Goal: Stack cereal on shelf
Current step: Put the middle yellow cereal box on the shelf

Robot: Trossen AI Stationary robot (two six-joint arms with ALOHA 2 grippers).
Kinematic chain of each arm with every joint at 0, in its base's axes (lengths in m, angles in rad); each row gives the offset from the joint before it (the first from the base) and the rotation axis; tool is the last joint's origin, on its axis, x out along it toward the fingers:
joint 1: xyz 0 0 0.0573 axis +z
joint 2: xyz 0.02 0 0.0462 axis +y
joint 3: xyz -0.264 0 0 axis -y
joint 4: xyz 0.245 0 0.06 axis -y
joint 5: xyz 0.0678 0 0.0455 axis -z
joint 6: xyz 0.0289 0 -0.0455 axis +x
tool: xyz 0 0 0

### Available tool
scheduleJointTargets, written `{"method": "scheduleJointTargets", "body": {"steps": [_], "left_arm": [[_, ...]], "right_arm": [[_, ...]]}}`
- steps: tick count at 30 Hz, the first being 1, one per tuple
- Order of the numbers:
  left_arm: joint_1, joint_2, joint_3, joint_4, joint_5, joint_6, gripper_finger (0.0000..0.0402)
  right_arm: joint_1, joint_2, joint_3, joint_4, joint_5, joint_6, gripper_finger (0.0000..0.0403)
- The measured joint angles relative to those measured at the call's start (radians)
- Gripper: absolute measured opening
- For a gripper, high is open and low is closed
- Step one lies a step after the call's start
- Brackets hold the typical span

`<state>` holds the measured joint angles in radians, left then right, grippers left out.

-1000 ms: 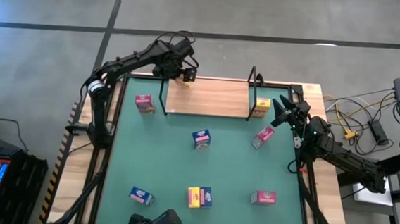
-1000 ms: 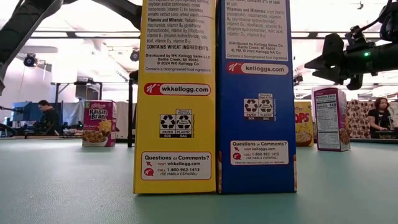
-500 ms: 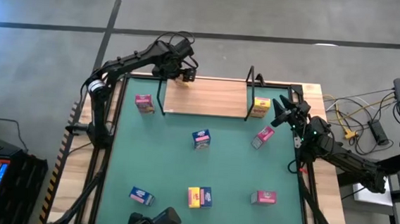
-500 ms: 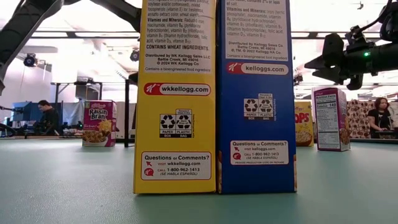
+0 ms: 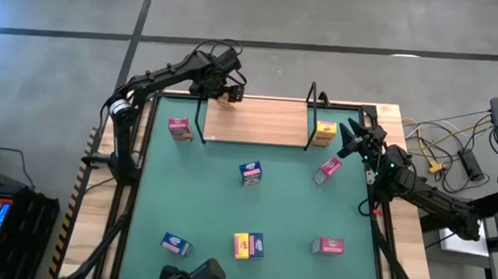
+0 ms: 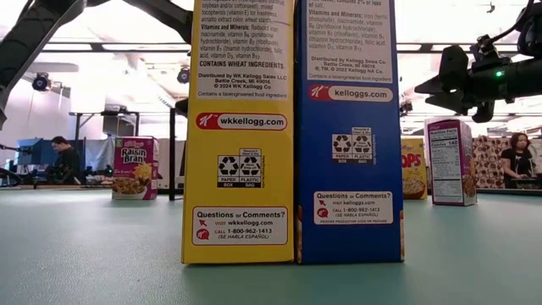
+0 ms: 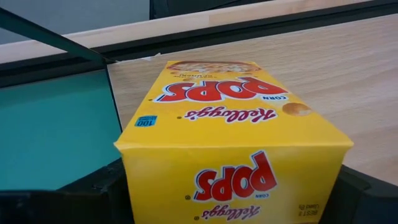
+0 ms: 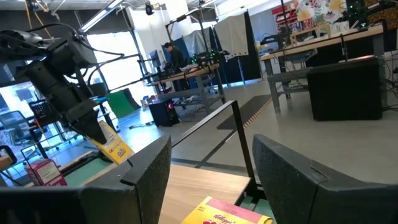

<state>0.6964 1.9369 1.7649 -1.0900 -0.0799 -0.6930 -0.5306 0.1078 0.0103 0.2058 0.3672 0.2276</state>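
Evidently clamping the yellow box by its sides in the left gripper over the left rear corner of the shelf, presumably to set it on the board; long axis pointing away from the wrist, tilted, printed face up. Farther right, parking the right gripper by the shelf's right end, jaws apart and empty, seemingly waiting.

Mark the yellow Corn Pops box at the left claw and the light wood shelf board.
yellow Corn Pops box (image 7: 231, 121), left wrist view, its printed face.
light wood shelf board (image 5: 263, 123), high view, bare middle.
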Motion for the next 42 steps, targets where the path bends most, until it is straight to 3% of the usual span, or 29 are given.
{"method": "scheduleJointTargets", "body": {"steps": [7, 42], "left_arm": [[0.000, -0.001, -0.004, 0.002, 0.000, -0.012, 0.0331], [0.002, 0.000, -0.008, 0.072, -0.117, -0.102, 0.0331]], "right_arm": [[0.000, 0.000, 0.000, 0.000, 0.000, 0.000, 0.0215], [0.000, 0.000, 0.000, 0.000, 0.000, 0.000, 0.0215]]}}
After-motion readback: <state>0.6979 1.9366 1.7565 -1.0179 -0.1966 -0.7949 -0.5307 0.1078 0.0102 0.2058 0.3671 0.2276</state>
